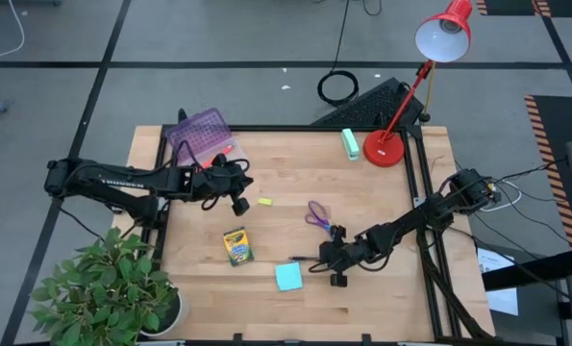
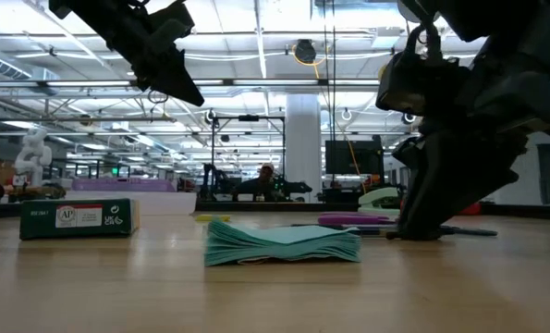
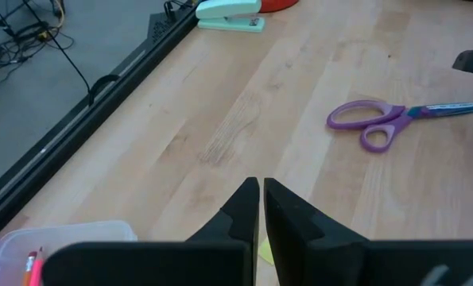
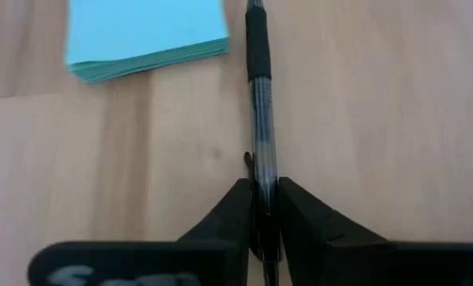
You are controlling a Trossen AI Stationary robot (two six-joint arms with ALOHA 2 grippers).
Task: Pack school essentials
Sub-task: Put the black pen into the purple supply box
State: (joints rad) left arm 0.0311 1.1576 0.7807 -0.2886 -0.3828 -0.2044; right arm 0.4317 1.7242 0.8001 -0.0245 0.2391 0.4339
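Far left of the overhead shot there's a leafy potted plant [image 1: 108,288] off the table corner, then the left arm reaching in over the light wood table [image 1: 382,207]. It's pale butcher-block, smooth, with fine grain lines. The left gripper [image 1: 239,197] hangs in the air with its two dark wedge fingers pressed together on nothing. Just behind it sits a translucent purple pencil case [image 1: 201,135] with a grid-like texture, at the table's back left corner; in the left wrist view something pink shows inside its clear rim.

Next is the tiny yellow eraser [image 1: 264,202], a flat little slab just beside that gripper. Nearer the front is the yellow-green crayon box [image 1: 237,246], boxy cardboard lying flat. Then the light-blue sticky-note pad [image 1: 287,277], a square paper stack, slightly fanned at the edges in the low view.

The black pen [image 4: 260,127] has a clear barrel with a dark rubbery grip and lies on the wood just beside the pad. The right gripper [image 1: 332,262] is clamped around it, down at the table. The purple-handled scissors [image 1: 317,215] lie flat just behind it, with glossy plastic loops.

Back right there's a mint-green stapler [image 1: 350,142] and a red desk lamp [image 1: 412,85] with a round base and a cone shade.

Beyond the table there's a grey floor with black tape lines, and a big open hall with ceiling strip lights
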